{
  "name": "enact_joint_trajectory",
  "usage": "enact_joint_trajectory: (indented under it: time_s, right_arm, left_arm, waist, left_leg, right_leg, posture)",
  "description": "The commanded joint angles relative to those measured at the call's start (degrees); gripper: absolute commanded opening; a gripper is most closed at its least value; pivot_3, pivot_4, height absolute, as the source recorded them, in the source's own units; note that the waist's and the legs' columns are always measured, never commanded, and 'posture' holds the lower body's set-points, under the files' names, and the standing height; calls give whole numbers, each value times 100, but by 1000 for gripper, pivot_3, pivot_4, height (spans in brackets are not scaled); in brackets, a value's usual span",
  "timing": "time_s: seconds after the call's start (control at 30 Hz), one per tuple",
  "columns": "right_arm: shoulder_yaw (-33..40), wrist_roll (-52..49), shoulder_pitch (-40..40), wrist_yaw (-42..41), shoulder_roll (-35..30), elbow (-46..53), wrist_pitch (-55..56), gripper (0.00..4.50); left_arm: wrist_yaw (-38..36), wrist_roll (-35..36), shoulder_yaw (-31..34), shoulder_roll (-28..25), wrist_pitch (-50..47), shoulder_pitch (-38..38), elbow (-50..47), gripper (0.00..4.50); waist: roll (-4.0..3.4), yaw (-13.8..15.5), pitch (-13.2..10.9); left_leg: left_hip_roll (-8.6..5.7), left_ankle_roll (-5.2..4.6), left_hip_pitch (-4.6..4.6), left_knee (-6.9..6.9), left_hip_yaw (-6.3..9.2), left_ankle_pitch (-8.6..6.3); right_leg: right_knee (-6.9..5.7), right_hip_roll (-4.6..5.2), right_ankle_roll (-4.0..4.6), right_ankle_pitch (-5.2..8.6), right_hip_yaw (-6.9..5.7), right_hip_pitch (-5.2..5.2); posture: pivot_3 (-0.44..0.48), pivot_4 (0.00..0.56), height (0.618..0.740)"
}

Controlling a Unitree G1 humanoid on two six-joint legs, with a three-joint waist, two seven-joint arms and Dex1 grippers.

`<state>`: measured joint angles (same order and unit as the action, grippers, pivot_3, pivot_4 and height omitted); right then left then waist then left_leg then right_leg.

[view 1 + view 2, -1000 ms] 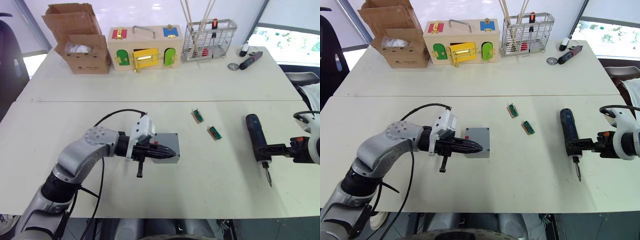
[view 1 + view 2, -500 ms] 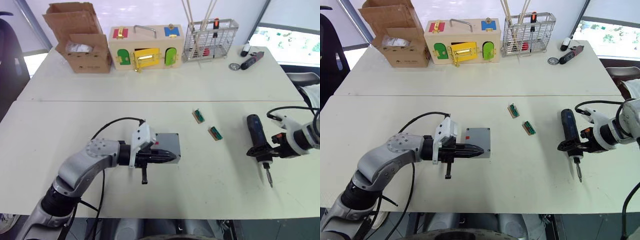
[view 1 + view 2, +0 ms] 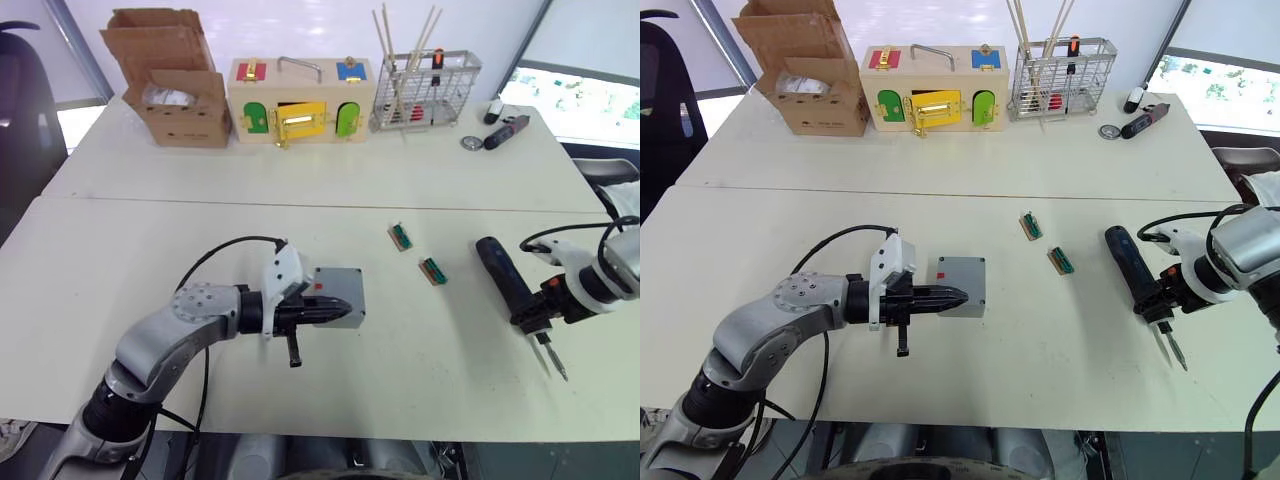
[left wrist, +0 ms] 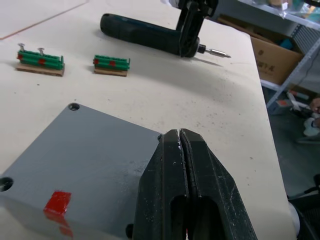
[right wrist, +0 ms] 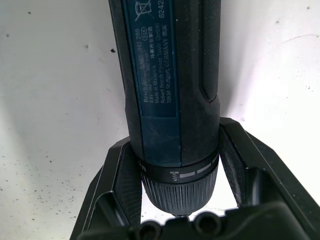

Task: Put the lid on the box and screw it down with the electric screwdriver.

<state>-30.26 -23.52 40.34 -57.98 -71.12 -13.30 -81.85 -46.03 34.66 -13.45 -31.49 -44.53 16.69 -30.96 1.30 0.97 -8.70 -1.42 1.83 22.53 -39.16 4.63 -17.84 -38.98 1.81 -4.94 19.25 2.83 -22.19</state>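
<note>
The grey box [image 3: 355,320] stands on the near table, left of centre, with a red mark [image 4: 57,202] on one edge. The flat grey lid [image 3: 340,283] lies on top of it, and corner screw holes [image 4: 74,106] show. My left gripper [image 3: 347,311] is shut and empty, its tips above the lid. At the right, my right gripper [image 3: 531,318] is shut on the dark blue electric screwdriver [image 3: 498,270] near its chuck. The tool lies low over the table, and its metal bit [image 3: 553,360] points toward the near right edge.
Two small green connector blocks [image 3: 400,236] [image 3: 432,270] lie between the box and the screwdriver. Along the far table stand a cardboard box [image 3: 170,90], a wooden box with coloured doors [image 3: 300,97], a wire basket [image 3: 425,88] and a black-and-red tool [image 3: 505,130].
My right gripper has turned the screwdriver: its handle swung left and its bit now points to the near right. The left gripper stays shut and empty above the lid. The camera shifted slightly.
</note>
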Motion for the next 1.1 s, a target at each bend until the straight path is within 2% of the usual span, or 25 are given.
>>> enact_joint_trajectory:
  time_s: [0.03,0.33,0.47,0.57,0.63,0.7,0.8,0.83,0.97,1.03,1.1]
  right_arm:
    - [71,31,-434,94,37,110,-162,1877]
    - [1152,-125,-1084,438,190,666,-490,1877]
    - [2883,-16,-199,1104,858,131,-553,1877]
    - [3974,15,369,1563,1246,124,-897,1877]
    - [5361,102,911,2084,1780,439,-970,1877]
    - [6216,70,1141,2410,2276,928,-956,1877]
    - [7442,-547,1086,2586,3823,2978,-833,1877]
    - [7663,-670,1071,2664,4263,3460,-814,1877]
    - [8299,-1167,912,3343,6701,5080,-490,1877]
    - [8266,-1367,748,3633,7401,5490,-19,1877]
    - [7876,-1421,395,3772,7739,5787,487,1877]
  left_arm:
    - [-79,37,58,28,89,183,28,0]
    - [-460,-101,-65,31,313,570,541,0]
    - [-744,-117,27,-108,397,799,828,0]
    - [-898,-109,110,-163,450,925,1038,0]
    - [-1030,-88,210,-167,485,1124,1321,0]
    - [-1128,-45,293,-150,508,1262,1536,0]
    - [-1279,80,440,-37,422,1649,2005,0]
    - [-1330,92,465,-29,411,1730,2112,0]
    - [-1598,21,458,-148,335,2093,2463,0]
    - [-1694,48,506,-221,250,2202,2548,0]
    - [-1763,64,554,-309,156,2280,2620,0]
  waist:
    - [3,12,2]
    - [3,120,2]
    - [7,24,-1]
    - [-89,-93,-39]
    - [-125,-96,-40]
    - [-137,-104,-34]
    - [-134,-97,-32]
    - [-134,-112,-33]
    - [-137,-207,-32]
    - [-141,-192,-33]
    - [-142,-171,-34]
  left_leg:
    - [0,0,0,0,0,0]
    - [0,-1,1,7,2,-1]
    - [2,1,-3,3,-7,0]
    - [-1,4,-3,3,-37,2]
    - [1,2,10,12,-37,1]
    - [5,3,72,10,-34,2]
    - [16,33,98,16,-21,19]
    - [17,33,98,20,-17,19]
    - [10,40,96,8,-16,23]
    - [0,61,96,6,-17,35]
    - [-8,73,96,4,-11,42]
  right_leg:
    - [1,1,0,0,0,0]
    - [3,-1,0,0,-3,-3]
    - [2,-6,5,-3,5,-3]
    - [-12,-5,8,-6,24,-16]
    - [-21,-9,5,-5,28,-40]
    - [-35,-18,5,-5,24,-108]
    - [-61,-26,6,-5,6,-139]
    - [-64,-28,6,-5,1,-138]
    - [-90,-20,6,-5,2,-139]
    - [-105,-10,6,-5,6,-147]
    - [-108,-4,6,-5,5,-147]
  posture:
    - [0,150,740]
    - [0,150,740]
    - [0,150,740]
    - [0,150,740]
    - [0,150,740]
    - [0,150,740]
    - [0,150,740]
    - [0,150,740]
    - [0,150,740]
    - [0,150,740]
    - [0,150,740]
